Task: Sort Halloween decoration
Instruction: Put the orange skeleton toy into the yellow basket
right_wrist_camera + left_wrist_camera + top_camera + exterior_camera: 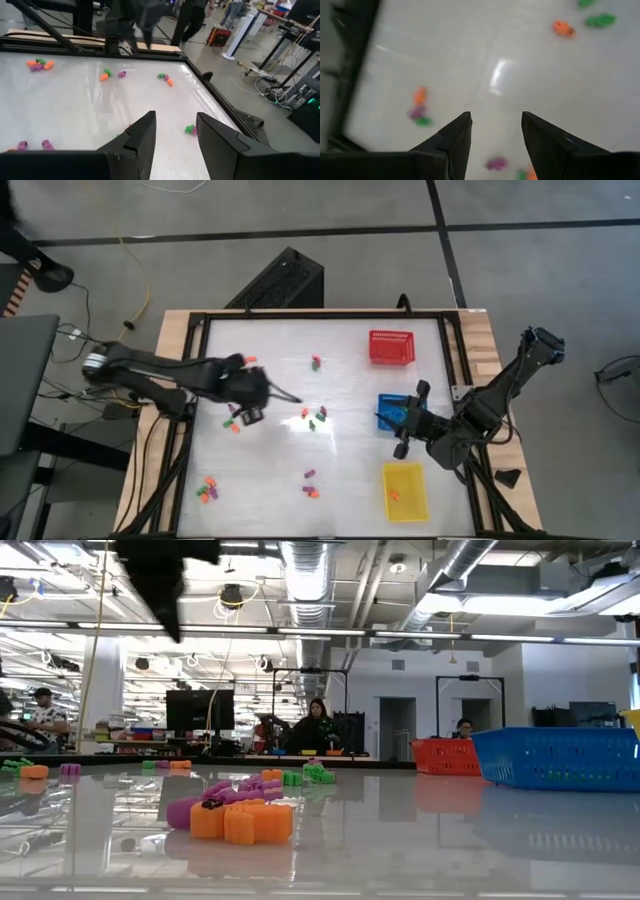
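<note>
The Halloween decoration is a scatter of tiny orange, green and purple trinkets lying on the white table: a group at the centre [315,418], a pair farther back [316,363], a cluster at the near left [208,488], and a few near the front [310,485]. My left gripper [275,393] hangs open above the table left of centre, fingers slanting down, with nothing between them [495,117]. My right gripper [405,423] stands open by the blue basket [392,408], raised, nearly level, pointing across the table, also with nothing between its fingers [175,116].
A red basket [391,347] stands at the far right, the blue one mid right, and a yellow one [412,498] at the near right with an orange trinket [393,494] inside. A black frame [300,317] borders the table. People sit in the room beyond [318,725].
</note>
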`<action>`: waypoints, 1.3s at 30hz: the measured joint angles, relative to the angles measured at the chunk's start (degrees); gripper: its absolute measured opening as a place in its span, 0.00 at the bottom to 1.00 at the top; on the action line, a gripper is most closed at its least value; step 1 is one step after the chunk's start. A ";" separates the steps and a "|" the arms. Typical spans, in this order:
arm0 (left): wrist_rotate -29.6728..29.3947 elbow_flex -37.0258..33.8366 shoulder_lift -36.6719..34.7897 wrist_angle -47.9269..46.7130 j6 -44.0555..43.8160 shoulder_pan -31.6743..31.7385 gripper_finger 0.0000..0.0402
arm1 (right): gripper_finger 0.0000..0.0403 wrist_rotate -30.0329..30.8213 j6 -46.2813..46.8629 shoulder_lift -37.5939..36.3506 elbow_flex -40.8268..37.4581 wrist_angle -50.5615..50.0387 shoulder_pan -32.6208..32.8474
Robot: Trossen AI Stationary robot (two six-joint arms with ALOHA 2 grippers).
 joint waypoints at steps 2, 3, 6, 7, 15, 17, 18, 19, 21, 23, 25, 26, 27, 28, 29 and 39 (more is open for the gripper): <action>2.59 -5.00 -4.20 0.89 -5.43 -2.37 0.41 | 0.42 -0.02 0.38 0.00 0.00 0.09 -0.48; 4.24 -7.21 -5.96 1.13 -7.69 -3.59 0.41 | 0.42 -0.02 0.43 0.00 0.00 0.18 -0.85; 9.53 -13.17 -9.70 3.50 -13.54 -7.73 0.41 | 0.42 -0.02 0.46 0.00 0.00 0.17 -2.12; 11.20 -14.79 -10.28 4.59 -14.97 -9.08 0.41 | 0.42 -0.02 0.48 0.00 0.00 0.17 -2.58; 8.92 -23.80 -8.65 26.09 -13.47 -16.29 0.41 | 0.42 -1.45 2.38 0.00 -1.84 1.03 -6.13; 4.96 -25.12 -7.13 33.27 -8.62 -16.23 0.41 | 0.42 -2.53 2.46 0.00 -2.39 1.57 -7.36; 3.00 -25.26 -6.15 35.92 -5.97 -15.93 0.41 | 0.42 -3.21 2.47 0.02 -2.49 1.37 -8.04; 1.14 -25.29 -5.12 37.73 -3.19 -15.43 0.41 | 0.42 -3.88 2.51 0.02 -2.49 1.40 -8.61; -2.70 -24.97 -3.78 38.48 1.61 -13.81 0.41 | 0.42 -5.79 2.51 0.02 -2.49 1.66 -9.66; -6.42 -23.52 -3.08 36.94 3.63 -10.06 0.41 | 0.42 -7.49 2.50 0.02 -2.49 1.73 -10.55; -7.73 -21.92 -3.00 34.40 4.56 -3.82 0.41 | 0.42 -7.89 2.49 0.02 -2.49 1.71 -11.11; -7.03 -21.36 -3.01 32.91 5.50 0.04 0.41 | 0.42 -7.89 2.49 0.02 -2.49 1.77 -11.28; -5.08 -21.07 -3.00 31.48 6.98 4.09 0.41 | 0.42 -7.89 2.49 0.02 -2.49 1.88 -11.52; -2.64 -20.92 -2.98 30.14 8.47 8.42 0.41 | 0.42 -7.91 2.49 0.02 -2.49 2.00 -11.69; 0.11 -20.92 -2.96 29.29 10.09 12.90 0.41 | 0.42 -7.91 2.49 0.02 -2.49 2.01 -11.89; 20.99 -20.94 -1.12 30.69 36.56 46.35 0.41 | 0.42 -8.75 -2.49 0.02 -2.49 1.93 -11.96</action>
